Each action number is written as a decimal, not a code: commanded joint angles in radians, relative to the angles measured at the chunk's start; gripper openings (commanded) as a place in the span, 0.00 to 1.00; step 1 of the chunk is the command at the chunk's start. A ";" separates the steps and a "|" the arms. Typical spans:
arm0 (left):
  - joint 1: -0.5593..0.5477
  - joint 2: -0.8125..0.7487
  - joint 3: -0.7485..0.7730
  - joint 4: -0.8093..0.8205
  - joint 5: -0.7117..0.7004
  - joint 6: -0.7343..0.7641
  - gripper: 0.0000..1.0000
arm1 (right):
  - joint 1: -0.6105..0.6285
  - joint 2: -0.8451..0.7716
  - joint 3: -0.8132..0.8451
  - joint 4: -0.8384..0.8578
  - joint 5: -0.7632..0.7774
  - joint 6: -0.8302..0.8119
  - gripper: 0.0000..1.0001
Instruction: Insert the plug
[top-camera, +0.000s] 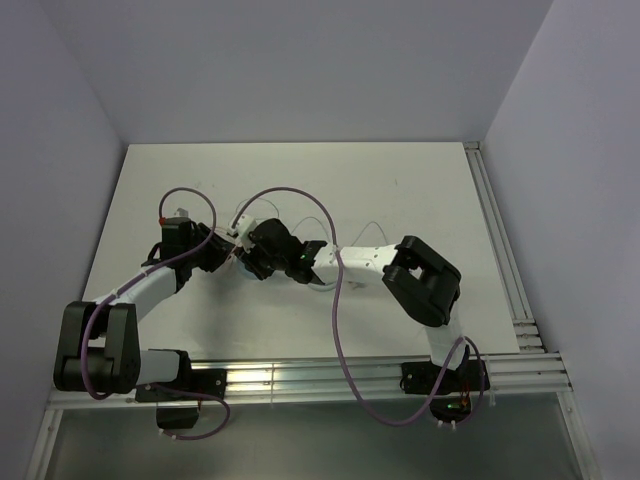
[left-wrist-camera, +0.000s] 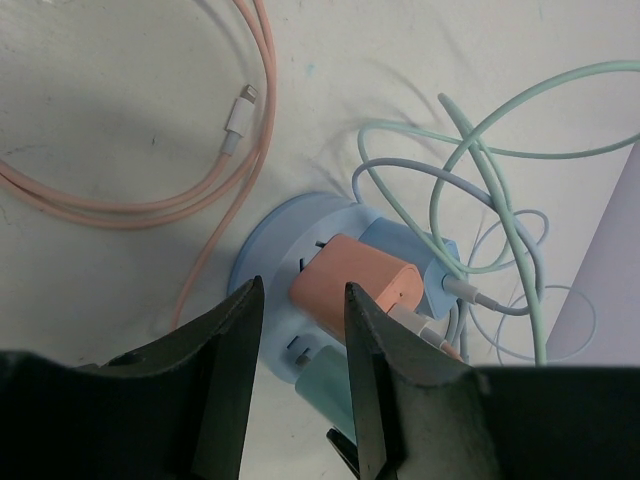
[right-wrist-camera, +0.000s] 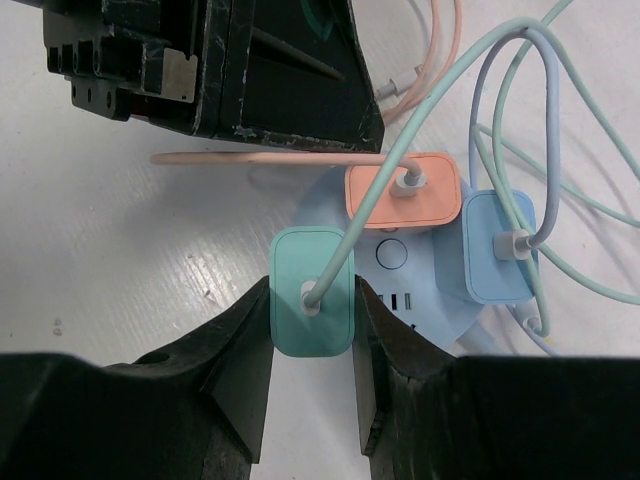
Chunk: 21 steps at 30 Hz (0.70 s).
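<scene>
right gripper: clenching on the green charger, one finger pressing on each of its side faces
green charger: sitting at the near-left edge of the round power hub in the right wrist view. In the left wrist view, metal prongs are showing between its body and the hub, so it is not looking fully seated
green cable: running out of the green charger's top face and arcing up and away over the other chargers
left gripper: released, fingers parted and hanging over the hub's edge just beside the orange charger. Whether the fingers are touching the hub, cannot tell
orange charger: standing on the hub, tilting a little, with a bit of prong showing at its base
blue charger: sitting on the hub just beside the orange one
pink cable: lying looped on the table beside the hub, its free connector tip resting loose
arms: both reaching to the same spot at mid-table, grippers nearly meeting
</scene>
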 joint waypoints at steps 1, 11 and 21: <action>0.001 -0.010 0.000 0.015 -0.003 0.014 0.44 | 0.006 0.005 0.031 -0.040 0.022 0.006 0.00; 0.002 0.002 0.003 0.018 0.000 0.016 0.43 | 0.008 0.009 0.062 -0.035 0.001 0.019 0.00; 0.004 -0.002 -0.005 0.020 0.006 0.010 0.44 | 0.008 0.028 0.067 0.035 0.027 0.019 0.00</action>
